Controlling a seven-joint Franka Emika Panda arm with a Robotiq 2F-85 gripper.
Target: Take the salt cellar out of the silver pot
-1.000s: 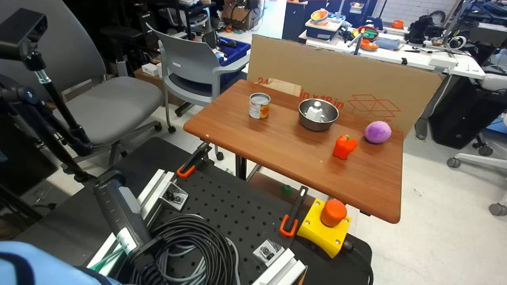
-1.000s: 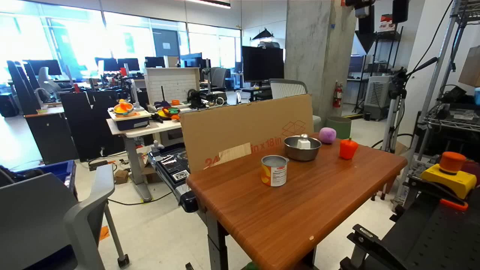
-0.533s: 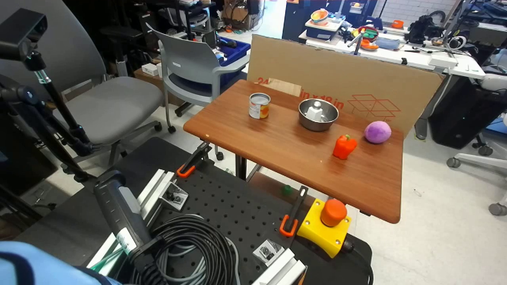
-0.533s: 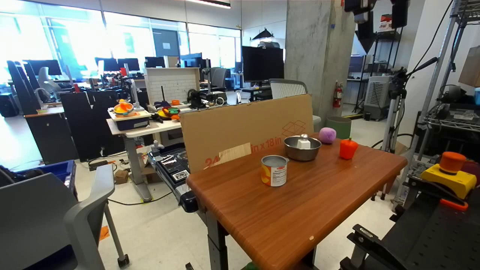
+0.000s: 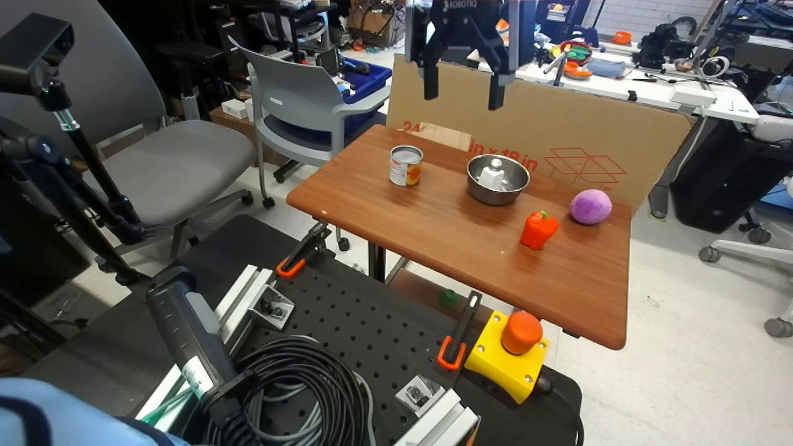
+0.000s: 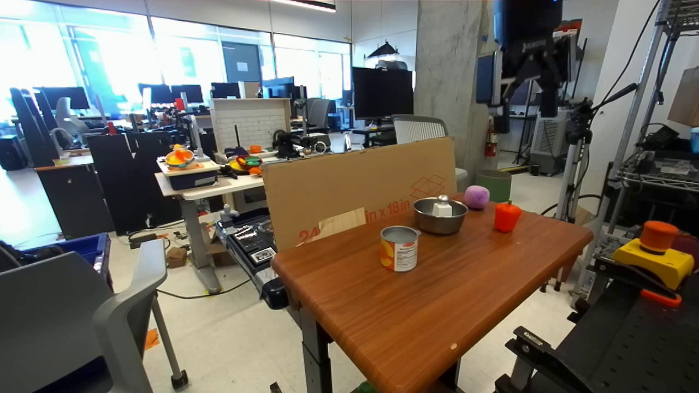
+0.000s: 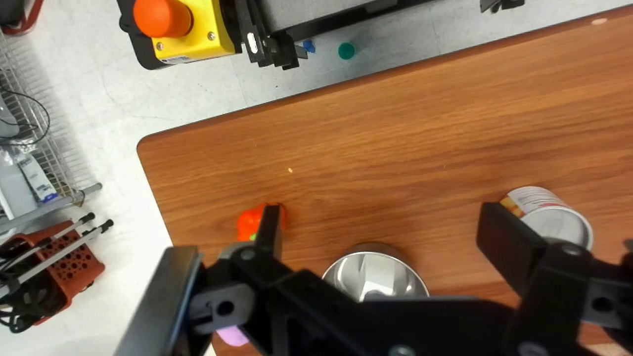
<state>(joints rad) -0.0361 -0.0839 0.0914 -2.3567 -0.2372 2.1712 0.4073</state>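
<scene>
The salt cellar point(image 5: 492, 178) is white with a silvery round top. It stands upright inside the silver pot point(image 5: 489, 197) on the wooden table. Both show in an exterior view too, the cellar point(image 6: 443, 208) with its top above the rim of the pot point(image 6: 440, 225). My gripper point(image 5: 463, 94) is open and empty, high above the table. It also hangs well above the table in an exterior view point(image 6: 526, 113). In the wrist view the open fingers point(image 7: 380, 222) frame the visible part of the pot point(image 7: 344, 272); the gripper body hides the rest and most of the cellar.
A tin can point(image 5: 406, 166) stands on the table point(image 5: 427, 214) on one side of the pot. An orange-red pepper point(image 5: 539, 230) and a purple ball point(image 5: 590, 207) are on its other side. A cardboard sheet point(image 5: 526, 108) stands upright along the far table edge.
My gripper has come down into both exterior views; earlier only its tips showed at the top of one of them. The cellar, pot and other objects have not moved.
</scene>
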